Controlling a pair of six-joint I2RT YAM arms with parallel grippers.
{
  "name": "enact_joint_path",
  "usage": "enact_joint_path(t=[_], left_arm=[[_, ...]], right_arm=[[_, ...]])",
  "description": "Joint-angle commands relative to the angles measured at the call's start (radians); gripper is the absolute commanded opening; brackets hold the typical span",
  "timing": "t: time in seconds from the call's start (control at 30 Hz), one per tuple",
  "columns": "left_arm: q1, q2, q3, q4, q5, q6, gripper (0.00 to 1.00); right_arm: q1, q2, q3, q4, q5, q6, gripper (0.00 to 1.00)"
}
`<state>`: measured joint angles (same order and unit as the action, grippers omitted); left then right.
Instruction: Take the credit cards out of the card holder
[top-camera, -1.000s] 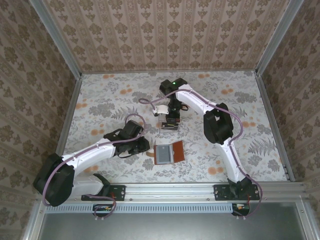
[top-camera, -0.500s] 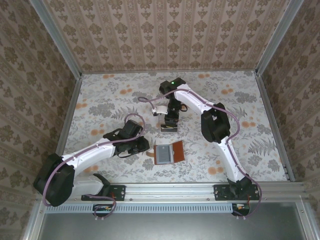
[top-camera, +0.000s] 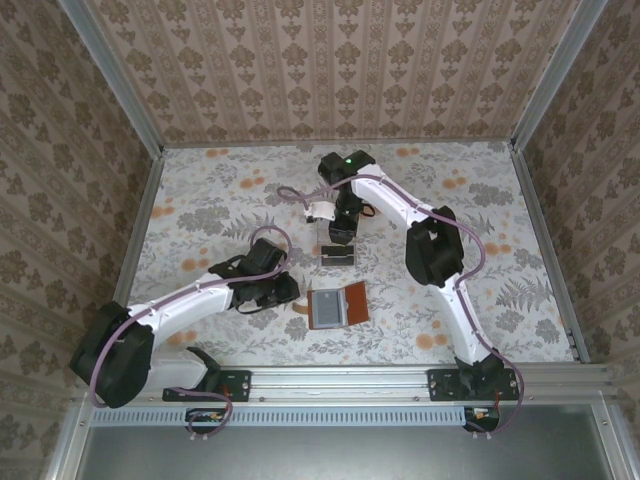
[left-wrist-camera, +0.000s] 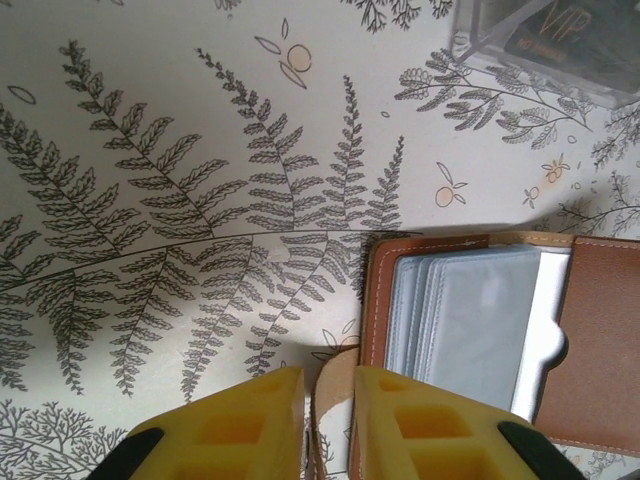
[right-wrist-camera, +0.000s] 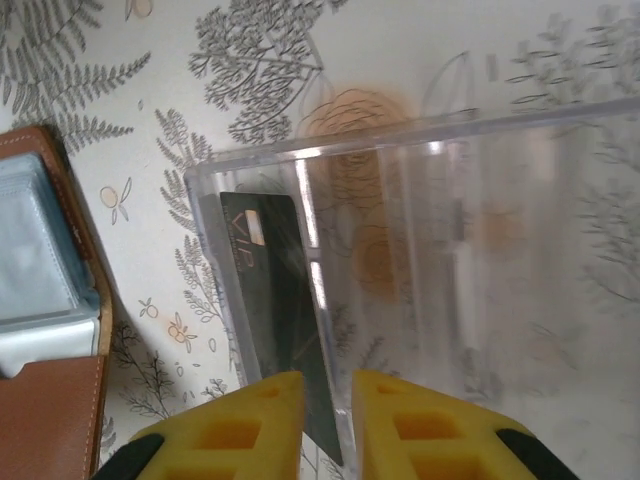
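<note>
The card holder (top-camera: 352, 303) lies open on the table in front of my left arm, its brown flap to the right and its grey-blue sleeves (left-wrist-camera: 460, 320) showing. My left gripper (left-wrist-camera: 330, 375) hovers over the holder's small brown tab (left-wrist-camera: 338, 395) at its left edge, also visible from above (top-camera: 292, 293). One dark credit card (right-wrist-camera: 270, 290) marked VIP leans inside a clear plastic box (right-wrist-camera: 450, 250) just behind the holder. My right gripper (right-wrist-camera: 328, 378) hovers over that box (top-camera: 338, 254), its jaws a narrow gap apart and gripping nothing.
The floral tablecloth (top-camera: 220, 200) covers the table, with patterned walls on three sides. The right arm (top-camera: 430, 250) arches over the middle right. The holder's edge (right-wrist-camera: 50, 420) lies close to the box's front side.
The right gripper has opened off the dark card and lifted up and back from the clear box, leaving the card inside. The left gripper and the holder have stayed put.
</note>
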<state>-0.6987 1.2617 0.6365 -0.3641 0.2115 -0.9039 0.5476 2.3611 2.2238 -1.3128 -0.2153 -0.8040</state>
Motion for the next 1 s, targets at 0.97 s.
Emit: enact_joint_path(t=[0.97], left_arm=[[-0.105,0.243,0.128,-0.026,0.05,0.057,0.11]], right_arm=[[0.042,-0.683,-0.976,0.713,-0.192,1.374,0.12]])
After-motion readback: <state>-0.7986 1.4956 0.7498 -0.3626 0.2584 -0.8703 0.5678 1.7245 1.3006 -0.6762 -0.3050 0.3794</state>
